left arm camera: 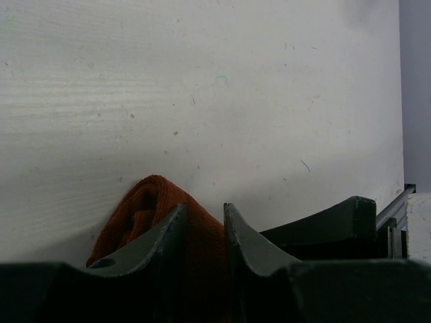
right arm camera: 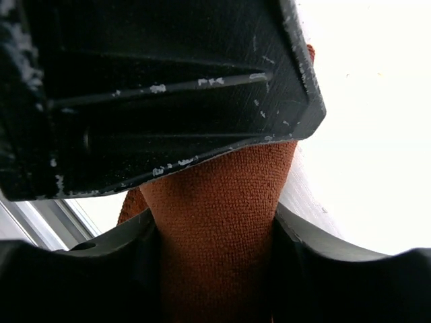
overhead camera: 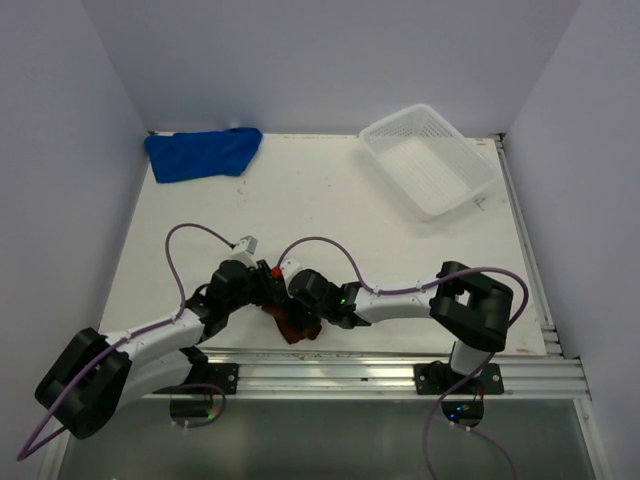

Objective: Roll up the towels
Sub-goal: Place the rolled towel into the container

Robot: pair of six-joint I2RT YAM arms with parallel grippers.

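Note:
The rust-brown towel (overhead camera: 298, 328) lies bunched near the table's front edge, between both arms. My left gripper (overhead camera: 268, 290) is part open around it: in the left wrist view a fold of the brown towel (left arm camera: 145, 202) fills the narrow gap between the left gripper's (left arm camera: 204, 207) fingers. My right gripper (overhead camera: 302, 302) meets it from the right. In the right wrist view the brown towel (right arm camera: 219, 202) runs up between the right gripper's (right arm camera: 214, 222) fingers and touches both. A black gripper body (right arm camera: 161, 87) hides the towel's top. The blue towel (overhead camera: 203, 153) lies flat at the far left corner.
A white mesh basket (overhead camera: 437, 213) stands at the far right of the table. An aluminium rail (overhead camera: 400, 365) runs along the front edge just below the brown towel. White walls close in the table on the left, back and right.

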